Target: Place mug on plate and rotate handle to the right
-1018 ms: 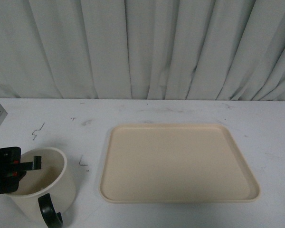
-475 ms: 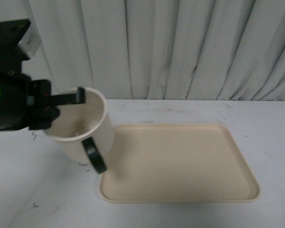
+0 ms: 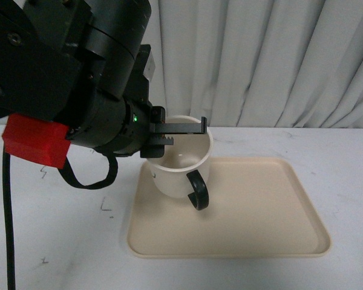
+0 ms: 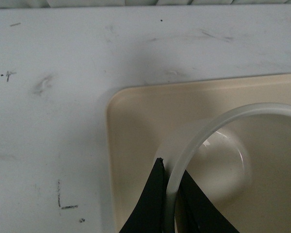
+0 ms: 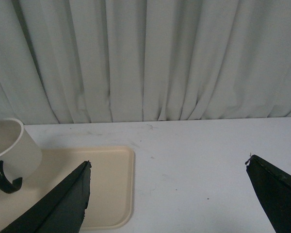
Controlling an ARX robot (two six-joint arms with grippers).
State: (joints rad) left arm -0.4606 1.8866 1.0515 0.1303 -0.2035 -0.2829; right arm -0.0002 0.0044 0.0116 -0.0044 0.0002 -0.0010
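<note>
The left gripper (image 3: 180, 132) pinches the rim of the mug (image 3: 175, 172), with one finger inside the cup and one outside. The mug is over the far left corner of the plate (image 3: 260, 205), and its black handle (image 3: 198, 190) points to the near edge; I cannot tell if it touches the plate. The right gripper (image 5: 167, 162) is wide open and holds nothing.

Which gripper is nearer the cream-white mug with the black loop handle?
Left. The left gripper clamps the mug over the beige rectangular tray; the right gripper hangs open, apart from it.
</note>
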